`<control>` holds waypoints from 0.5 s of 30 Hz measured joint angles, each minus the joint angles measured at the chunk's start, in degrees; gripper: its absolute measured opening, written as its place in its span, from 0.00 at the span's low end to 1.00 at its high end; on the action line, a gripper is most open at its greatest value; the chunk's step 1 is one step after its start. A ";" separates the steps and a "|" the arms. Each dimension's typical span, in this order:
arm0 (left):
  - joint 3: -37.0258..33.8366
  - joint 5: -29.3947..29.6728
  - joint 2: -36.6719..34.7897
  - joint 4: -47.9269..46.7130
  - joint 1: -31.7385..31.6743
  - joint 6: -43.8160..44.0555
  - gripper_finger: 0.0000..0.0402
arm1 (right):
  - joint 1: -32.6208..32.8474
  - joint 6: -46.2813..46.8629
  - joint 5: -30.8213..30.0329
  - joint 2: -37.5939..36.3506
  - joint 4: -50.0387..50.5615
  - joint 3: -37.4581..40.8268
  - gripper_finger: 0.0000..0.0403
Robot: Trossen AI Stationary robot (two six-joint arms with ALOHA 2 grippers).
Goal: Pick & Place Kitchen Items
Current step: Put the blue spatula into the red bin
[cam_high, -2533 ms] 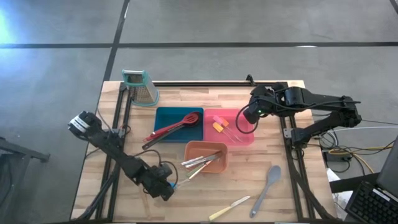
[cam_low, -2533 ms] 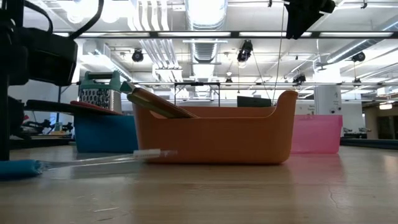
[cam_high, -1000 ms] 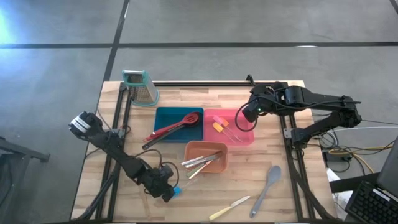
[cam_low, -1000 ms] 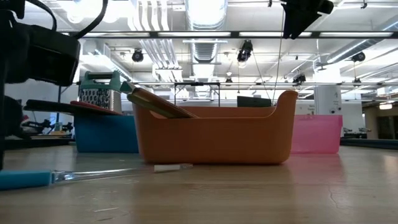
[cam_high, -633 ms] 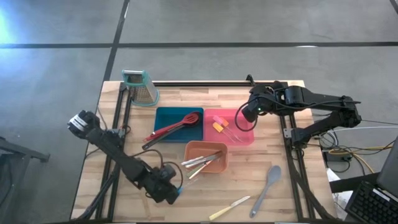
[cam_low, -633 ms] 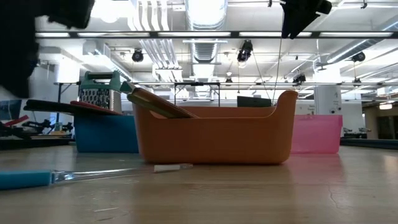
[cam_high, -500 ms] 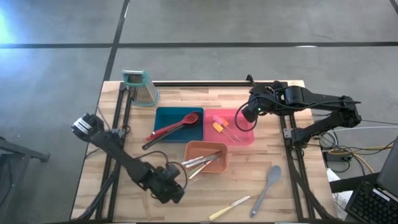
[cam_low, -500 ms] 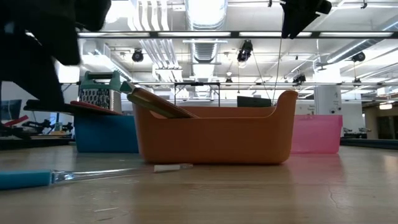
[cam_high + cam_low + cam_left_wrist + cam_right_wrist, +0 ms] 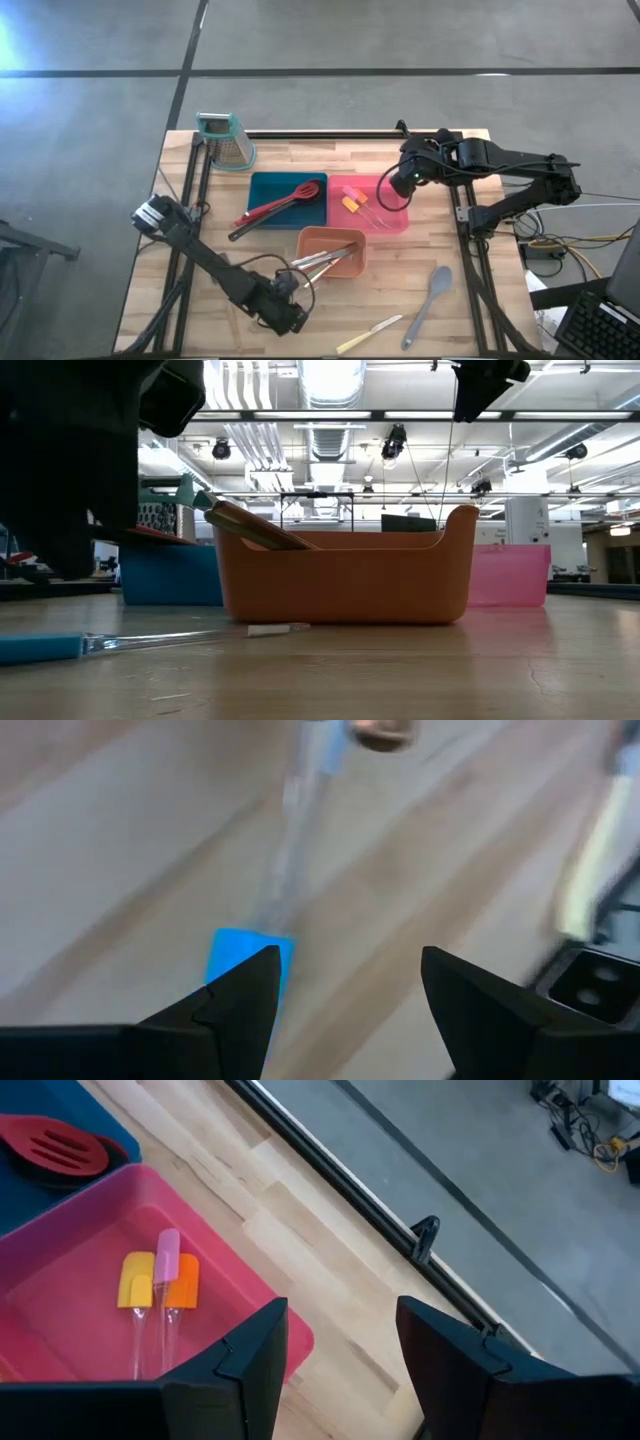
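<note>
- Red and black spoons (image 9: 280, 205) are held in the blue tray (image 9: 262, 185); small spatulas (image 9: 158, 1285) in the pink tray (image 9: 396, 222); knives (image 9: 325, 258) in the orange tray (image 9: 355, 262).
- A blue-handled spatula (image 9: 262, 925) is seen on the table (image 9: 470, 310) before the left gripper (image 9: 345, 985), fingers spread, empty.
- The right gripper (image 9: 335, 1335) is poised over the pink tray, fingers apart.

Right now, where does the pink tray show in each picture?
High view: pink tray at table middle, right of the blue tray.
Low view: far right, behind the orange tray.
Left wrist view: not in it.
Right wrist view: in it, holding small spatulas.
Shared landmark: blue tray.
</note>
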State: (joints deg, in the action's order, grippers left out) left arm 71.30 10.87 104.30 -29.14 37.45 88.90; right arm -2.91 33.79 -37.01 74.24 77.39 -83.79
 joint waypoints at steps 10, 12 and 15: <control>1.66 -1.51 1.15 -4.49 0.04 4.51 0.61 | -3.02 -3.07 2.57 0.00 -0.11 0.02 0.46; 1.51 -2.03 1.17 -4.88 0.11 4.73 0.61 | -3.45 -3.11 2.94 0.00 -0.16 0.02 0.46; 1.49 -2.72 1.17 -5.13 0.11 4.79 0.61 | -3.66 -3.71 3.02 0.00 -0.22 0.02 0.46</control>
State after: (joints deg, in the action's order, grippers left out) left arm 72.79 8.15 105.47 -34.27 37.56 93.69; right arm -6.57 30.08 -34.00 74.24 77.17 -83.77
